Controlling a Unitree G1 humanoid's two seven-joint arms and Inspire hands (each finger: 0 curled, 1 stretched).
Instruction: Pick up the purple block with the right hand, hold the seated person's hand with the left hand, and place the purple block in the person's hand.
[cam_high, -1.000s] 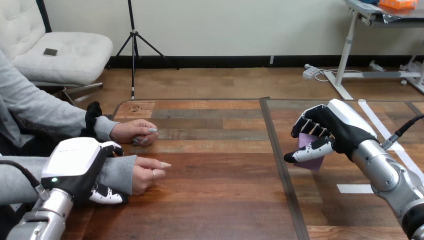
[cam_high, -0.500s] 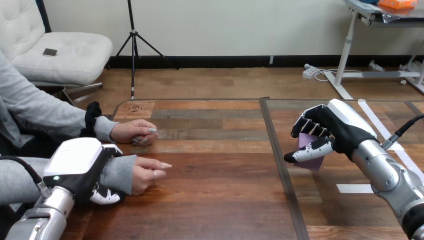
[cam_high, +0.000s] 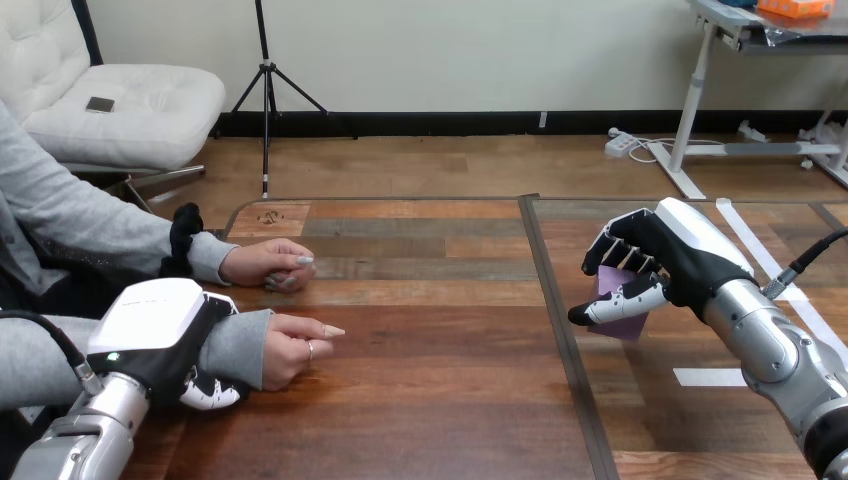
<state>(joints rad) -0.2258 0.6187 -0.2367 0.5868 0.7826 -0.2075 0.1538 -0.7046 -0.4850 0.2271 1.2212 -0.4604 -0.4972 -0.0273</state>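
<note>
1. The right hand (cam_high: 675, 262) was closed round the purple block (cam_high: 627, 327). Its fingers (cam_high: 628, 235) curled over the top of the block, and its thumb (cam_high: 618, 302) crossed the side of the block that faced the camera.
2. The purple block sat inside this grasp, under the fingers and behind the thumb, and its lower part came out below the thumb. I could not tell whether its bottom edge touched the wooden table (cam_high: 430, 400) or was just above it.
3. The left hand (cam_high: 150, 330) lay over the person's wrist (cam_high: 238, 345), which was covered by a grey sleeve. The white back of the hand covered the wrist from above.
4. A fingertip (cam_high: 226, 298) of the left hand showed on the far side of the wrist and its thumb (cam_high: 210, 392) on the near side, so the wrist was gripped between them.
5. The person's nearer hand (cam_high: 295, 350) came out just past the left hand, toward the middle of the table. It rested on the wood, loosely closed, with one finger pointing toward the side of the right hand.
6. The person's farther hand (cam_high: 270, 265) lay on the table beyond the left hand, apart from it, also loosely closed.
7. The purple block in the right hand was well apart from the person's nearer hand, with a wide stretch of table between them.
</note>
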